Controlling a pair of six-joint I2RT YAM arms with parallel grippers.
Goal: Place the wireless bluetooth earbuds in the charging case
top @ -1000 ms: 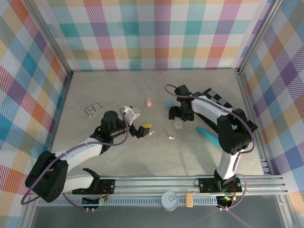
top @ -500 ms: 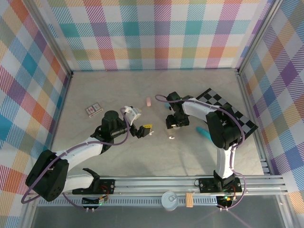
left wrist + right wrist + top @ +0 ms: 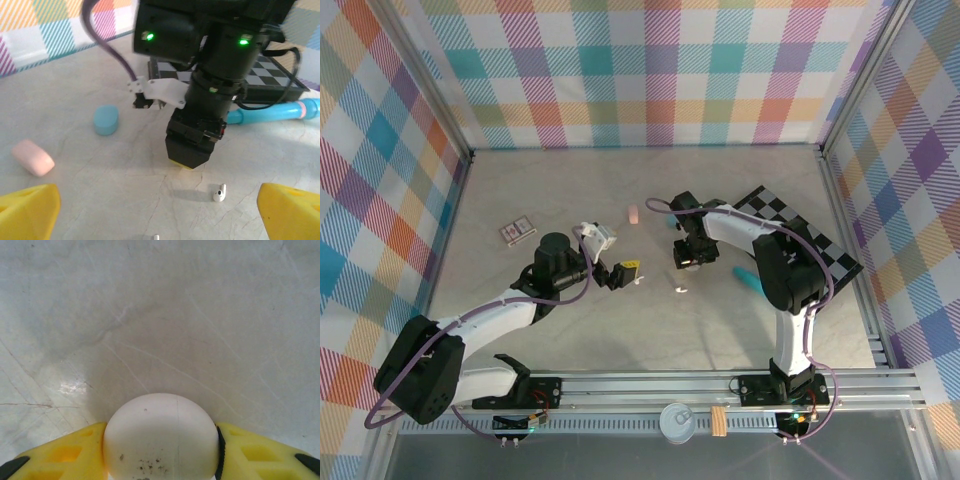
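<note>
A round white charging case rests on the table, and both yellow fingers of my right gripper press against its sides. From above, that right gripper points straight down at mid table. One white earbud lies just in front of it, also seen from above as the earbud. The tip of a second white earbud shows at the lower edge of the left wrist view. My left gripper hovers open to the left, nothing between its fingers.
A teal case and a pink case lie further back on the table. A long teal tube and a checkerboard are to the right. A small card lies at the left.
My right gripper came down over the white case, and its fingers closed against it. The left arm stayed put.
</note>
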